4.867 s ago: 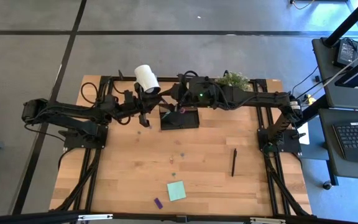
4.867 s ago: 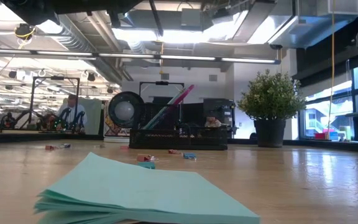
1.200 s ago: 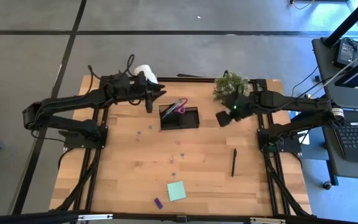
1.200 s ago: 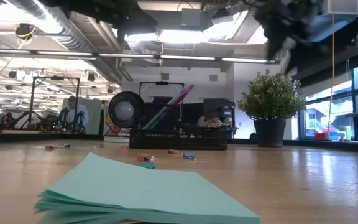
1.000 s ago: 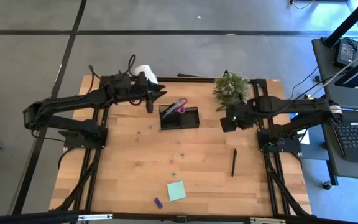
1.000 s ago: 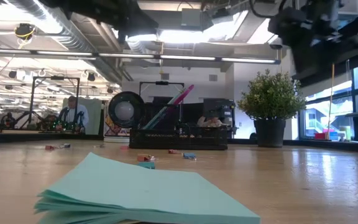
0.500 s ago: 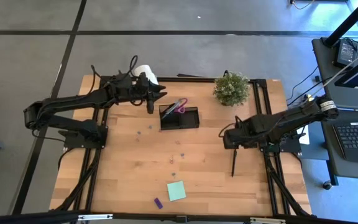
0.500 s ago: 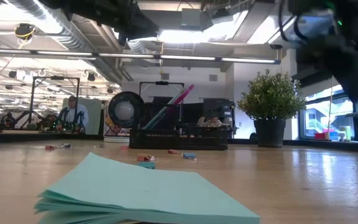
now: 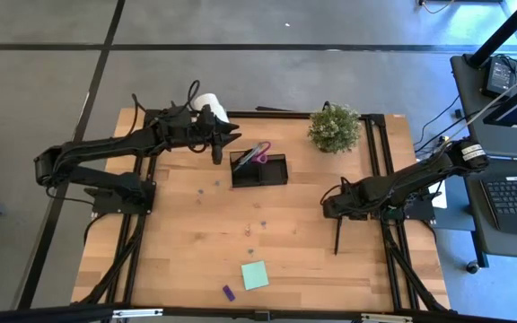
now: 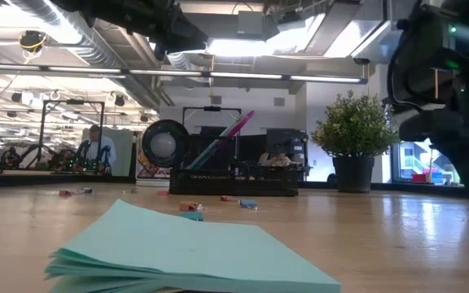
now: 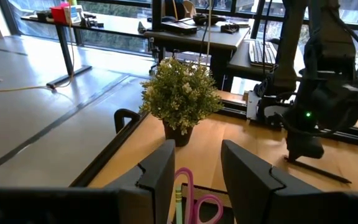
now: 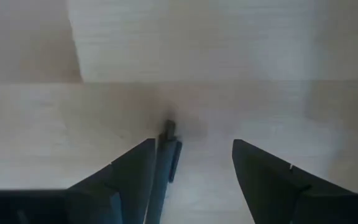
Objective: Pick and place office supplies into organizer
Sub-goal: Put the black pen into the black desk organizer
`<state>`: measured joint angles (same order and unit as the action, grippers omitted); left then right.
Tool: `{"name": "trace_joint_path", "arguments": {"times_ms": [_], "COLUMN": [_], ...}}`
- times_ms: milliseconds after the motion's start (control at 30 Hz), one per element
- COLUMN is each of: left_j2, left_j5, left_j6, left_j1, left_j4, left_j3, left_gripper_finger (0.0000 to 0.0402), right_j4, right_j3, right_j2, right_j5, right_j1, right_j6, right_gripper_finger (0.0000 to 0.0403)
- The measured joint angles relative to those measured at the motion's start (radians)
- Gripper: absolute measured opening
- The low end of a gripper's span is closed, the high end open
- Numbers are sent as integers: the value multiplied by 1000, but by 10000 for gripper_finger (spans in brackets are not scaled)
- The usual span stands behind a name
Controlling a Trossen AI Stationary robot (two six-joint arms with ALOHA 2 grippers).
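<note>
- Step in hand, judged from the layout: right arm going for the slim black pen (image 9: 337, 235) lying on the light wooden desk (image 9: 187, 242), well to the right of the small black rectangular organizer tray (image 9: 259, 170).
- Right gripper (image 9: 334, 210) sits low over the pen's end nearest the organizer. The right wrist view shows its two dark fingers (image 12: 126, 177) spread, nothing between them yet, and the pen (image 12: 168, 155) hugging one finger rather than centred in the gap.
- To do it well: shift sideways so the pen sits mid-gap before closing; as it stands one finger would likely land on top of it or roll it away.
- Keep the fingers square across the barrel and grab nearer mid-length than the tip, so the pen does not swing when lifted.
- Go right down to the desk; the pen is thin and a high close would miss it.
- Left gripper (image 9: 220, 144) waits just left of the organizer, beside the white cylinder roll (image 9: 208, 105). Its fingers (image 11: 160, 171) stand parted and empty, looking across the purple-handled scissors (image 9: 257, 152) propped in the organizer's taller section.
- The carry to the organizer should pass in front of the small green potted plant (image 9: 334, 127), and the drop should avoid the scissor handles (image 11: 199, 200).
- Still loose in front of the organizer: the mint-green square sticky pad (image 9: 255, 275) and the tiny purple piece (image 9: 228, 292) just beside it.
</note>
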<state>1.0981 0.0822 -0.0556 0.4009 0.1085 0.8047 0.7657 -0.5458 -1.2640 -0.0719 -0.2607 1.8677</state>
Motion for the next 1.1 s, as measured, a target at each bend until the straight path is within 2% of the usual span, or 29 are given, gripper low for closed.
{"name": "trace_joint_path", "arguments": {"times_ms": [267,600,1100], "left_j2": [0,0,0], "left_j5": [0,0,-1], "left_j6": [-1,-1,-1], "left_j1": [0,0,0], "left_j4": [0,0,-1], "left_j3": [0,0,0], "left_gripper_finger": [125,125,125], "right_j4": [-70,-35,-60], "right_j3": [3,-40,-45], "right_j2": [-49,-151,-158], "right_j5": [14,10,-13], "right_j1": [0,0,1], "right_j6": [6,-41,-52], "right_gripper_finger": [216,212,123]}}
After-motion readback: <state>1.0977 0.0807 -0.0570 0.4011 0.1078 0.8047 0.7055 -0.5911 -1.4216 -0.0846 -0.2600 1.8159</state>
